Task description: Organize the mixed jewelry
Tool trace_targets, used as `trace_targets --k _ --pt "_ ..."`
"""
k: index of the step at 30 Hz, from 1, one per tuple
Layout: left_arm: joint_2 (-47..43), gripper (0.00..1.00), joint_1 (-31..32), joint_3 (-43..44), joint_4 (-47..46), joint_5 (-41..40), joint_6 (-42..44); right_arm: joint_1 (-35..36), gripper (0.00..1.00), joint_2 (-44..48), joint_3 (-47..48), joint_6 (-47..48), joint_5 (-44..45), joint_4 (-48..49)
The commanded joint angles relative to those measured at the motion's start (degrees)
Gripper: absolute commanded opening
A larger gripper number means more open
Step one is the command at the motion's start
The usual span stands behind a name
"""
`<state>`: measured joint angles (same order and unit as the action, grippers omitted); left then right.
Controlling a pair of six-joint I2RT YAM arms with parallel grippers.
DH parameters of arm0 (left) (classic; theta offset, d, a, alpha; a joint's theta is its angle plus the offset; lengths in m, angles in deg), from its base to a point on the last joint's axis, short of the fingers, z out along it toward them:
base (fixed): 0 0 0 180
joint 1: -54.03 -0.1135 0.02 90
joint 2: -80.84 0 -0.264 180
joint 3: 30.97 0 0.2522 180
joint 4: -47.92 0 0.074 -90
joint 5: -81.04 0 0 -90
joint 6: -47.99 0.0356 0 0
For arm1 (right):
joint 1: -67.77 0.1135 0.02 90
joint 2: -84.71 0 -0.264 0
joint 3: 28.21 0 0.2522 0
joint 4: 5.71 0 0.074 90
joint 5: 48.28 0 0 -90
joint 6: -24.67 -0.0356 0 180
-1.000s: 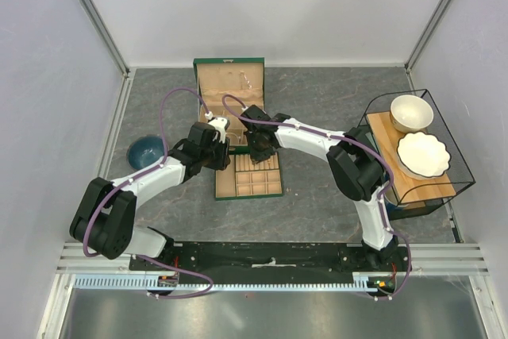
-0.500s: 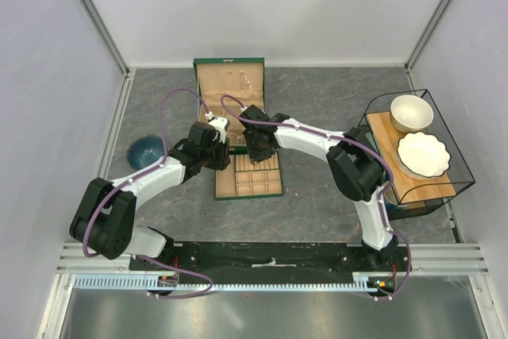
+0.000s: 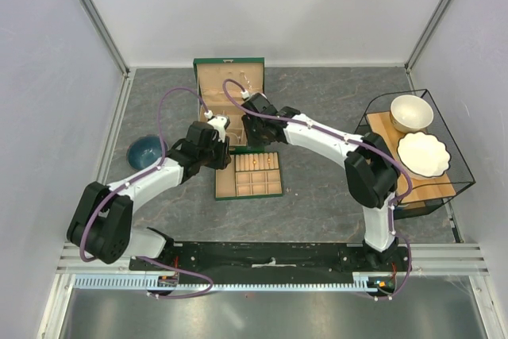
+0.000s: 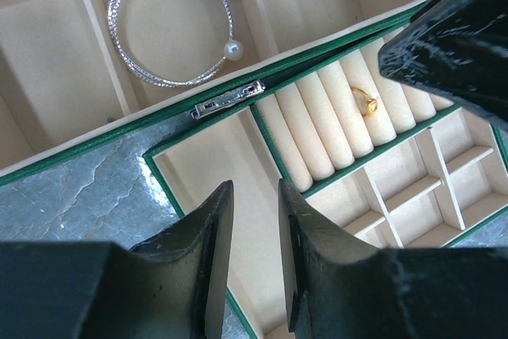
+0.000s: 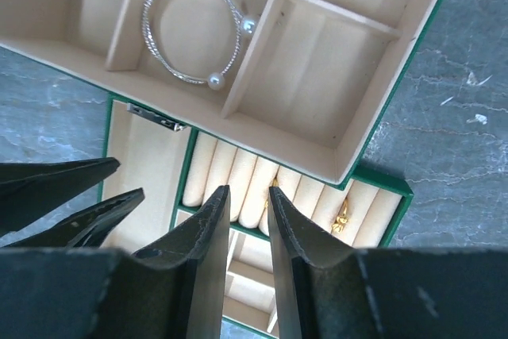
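The green jewelry box (image 3: 228, 63) lies open, its lid at the back and its base (image 3: 219, 188) in front. A silver bangle (image 4: 131, 65) with pearl ends lies in a compartment of the box's body and also shows in the right wrist view (image 5: 186, 78). A gold ring (image 4: 366, 102) sits in the cream ring rolls, and it shows in the right wrist view (image 5: 343, 216) too. My left gripper (image 4: 254, 196) hovers over the base's long left compartment, jaws a narrow gap apart and empty. My right gripper (image 5: 248, 192) hovers over the ring rolls, jaws slightly apart and empty. Both grippers, left (image 3: 225, 147) and right (image 3: 252, 139), meet over the box.
A dark blue bowl (image 3: 145, 151) sits on the table at the left. A black wire rack (image 3: 456, 148) at the right holds a wooden board, a white bowl (image 3: 411, 113) and a scalloped white plate (image 3: 423, 154). White walls close in the sides and back.
My right arm has drawn back toward the lid and its gripper has risen off the ring rolls. The left arm has barely moved.
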<state>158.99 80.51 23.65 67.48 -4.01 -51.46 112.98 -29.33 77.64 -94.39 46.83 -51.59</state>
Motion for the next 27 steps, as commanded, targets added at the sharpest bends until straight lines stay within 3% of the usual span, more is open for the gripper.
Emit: trace_targets --k 1,9,13,18,19,27 --pt "-2.4 0.36 -0.3 1.1 -1.6 2.0 1.2 -0.4 0.33 4.8 2.3 1.8 1.8 1.6" --pt "-4.9 0.40 -1.3 4.6 2.3 6.5 3.6 -2.0 0.38 14.1 -1.7 12.4 3.4 3.0" --pt "-6.7 0.43 -1.8 5.7 4.1 8.8 5.1 -6.2 0.57 18.9 -6.2 17.6 4.0 3.2" --pt "-9.7 0.50 -2.6 7.6 6.6 11.0 7.1 -12.5 0.64 23.9 -11.1 23.3 3.0 2.3" --pt "-10.2 0.57 -2.7 7.8 6.9 11.3 7.3 -13.5 0.64 24.3 -12.9 25.9 3.1 2.0" --pt "-12.6 0.63 -4.5 8.9 8.9 16.2 9.4 -14.4 0.62 30.5 -26.2 34.2 6.0 8.0"
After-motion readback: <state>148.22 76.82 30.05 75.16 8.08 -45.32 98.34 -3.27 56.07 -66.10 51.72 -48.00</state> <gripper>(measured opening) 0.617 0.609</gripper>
